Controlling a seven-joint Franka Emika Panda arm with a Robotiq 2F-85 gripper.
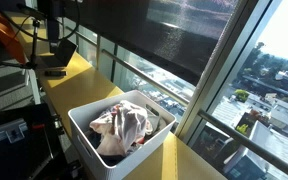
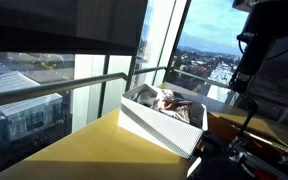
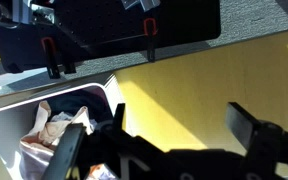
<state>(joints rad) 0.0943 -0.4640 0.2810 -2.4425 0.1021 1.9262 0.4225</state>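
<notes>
My gripper [image 3: 182, 120] hangs open above the bare yellow tabletop [image 3: 194, 75], with nothing between its dark fingers [image 3: 246, 125]. To its left in the wrist view stands a white plastic bin [image 3: 4, 120] filled with crumpled pale cloth [image 3: 49, 125]. Both exterior views show that bin [image 1: 84, 135] [image 2: 154, 130] on the yellow table by the window, with the cloth [image 1: 122, 125] heaped inside. The dark arm [image 2: 256, 45] rises beyond the bin in an exterior view; its jaws are not clearly seen there.
Tall window glass and a rail [image 2: 74, 85] run along the table's far side. Two black clamps with red handles [image 3: 52, 55] grip the edge of a black panel [image 3: 174, 20]. An orange object [image 1: 4, 35] and dark equipment sit at the table's end.
</notes>
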